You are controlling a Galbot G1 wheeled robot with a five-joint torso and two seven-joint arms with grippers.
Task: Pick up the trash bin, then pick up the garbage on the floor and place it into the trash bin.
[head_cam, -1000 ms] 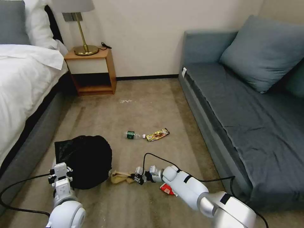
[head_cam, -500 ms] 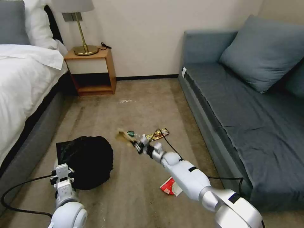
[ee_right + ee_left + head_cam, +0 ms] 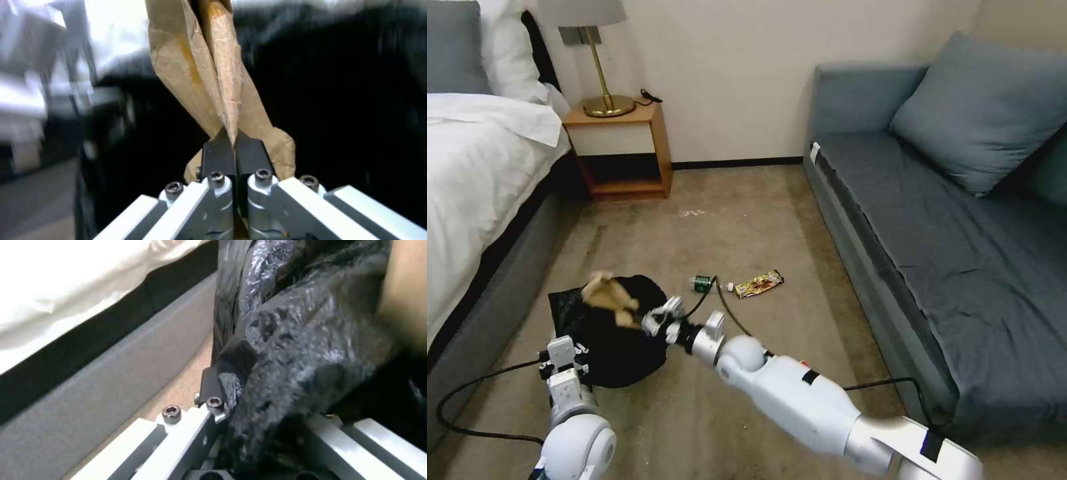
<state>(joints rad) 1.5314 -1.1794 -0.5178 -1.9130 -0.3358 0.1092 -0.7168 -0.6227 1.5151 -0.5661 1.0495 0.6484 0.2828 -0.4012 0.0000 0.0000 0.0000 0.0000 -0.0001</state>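
While the trash bin [image 3: 617, 337] is held up off the carpet [image 3: 747, 213] beside the bed [image 3: 474, 173], wrapped in its black bag, I have the crumpled brown paper bag [image 3: 607, 297] hanging right over its top. My right gripper [image 3: 654, 320] reaches across from the right, jaws pinched tight on the bag's lower end; in the right wrist view the brown paper [image 3: 213, 76] rises from between the closed jaws against the dark liner. My left gripper [image 3: 564, 353] is at the bin's near side, and the left wrist view shows the crinkly black plastic [image 3: 302, 350] bunched between its jaws, which are clamped on that liner at the rim. Farther out on the carpet, the clear bottle with green label [image 3: 704, 285] lies just beside the gold snack wrapper [image 3: 759, 284], both well apart from the bin. Beyond them a wooden nightstand [image 3: 620, 143] with a brass lamp [image 3: 597, 60] stands against the wall, and a blue-grey sofa [image 3: 934, 220] runs along the right.
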